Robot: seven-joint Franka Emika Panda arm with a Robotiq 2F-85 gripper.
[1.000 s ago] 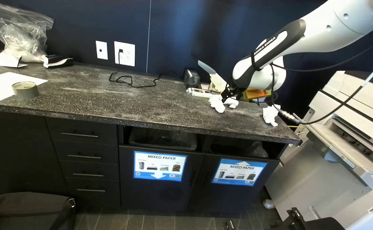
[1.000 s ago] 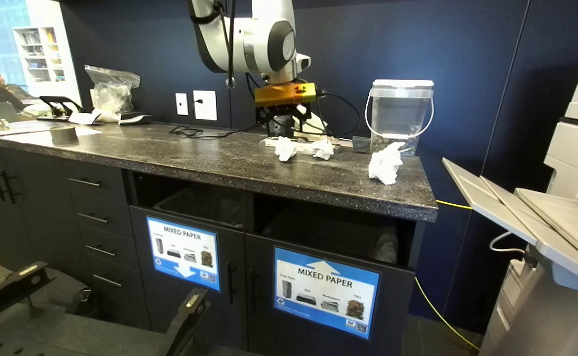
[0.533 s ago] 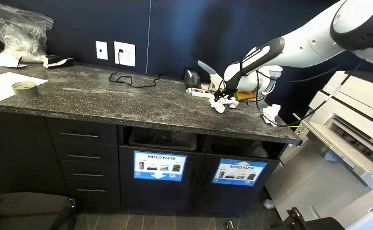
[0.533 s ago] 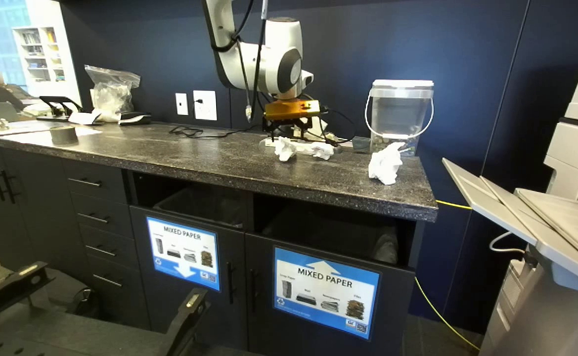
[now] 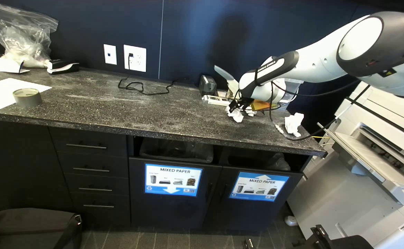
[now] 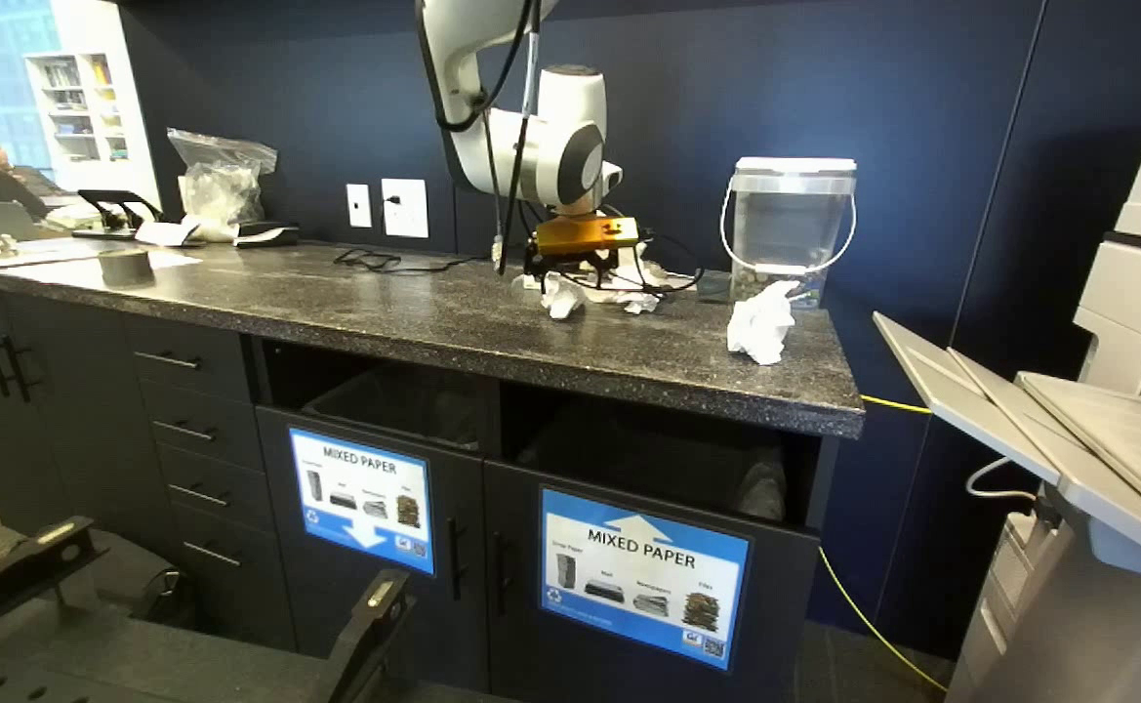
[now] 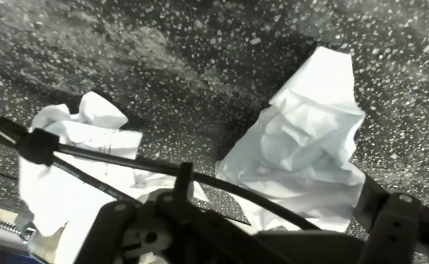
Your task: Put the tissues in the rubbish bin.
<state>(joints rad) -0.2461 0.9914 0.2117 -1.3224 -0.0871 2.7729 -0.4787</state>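
Three crumpled white tissues lie on the speckled dark counter, seen in both exterior views: a left wad (image 5: pixel 236 117), a middle wad (image 6: pixel 640 301) and a right wad (image 6: pixel 761 324) near the counter's end. My gripper (image 7: pixel 277 185) is open, low over the left wad; in the wrist view this tissue (image 7: pixel 302 146) shows between the spread fingers. Whether they touch it I cannot tell. Another tissue (image 7: pixel 86 146) lies outside the jaws, partly behind a cable. Below the counter is the rubbish bin (image 5: pixel 173 180), a dark cabinet with two slots and blue-white labels.
Behind the wads stand a white device (image 5: pixel 216 100) and a dark box (image 5: pixel 207 84). A translucent bucket (image 6: pixel 793 220) is at the back right, and a printer (image 5: pixel 371 180) stands past the counter's end. Farther left sits a tape roll (image 5: pixel 27 97). The arm's cable (image 7: pixel 236 189) crosses the wrist view.
The arm has come down toward the counter, and the gripper now sits lower, around the left wad. The tissues have not visibly moved.
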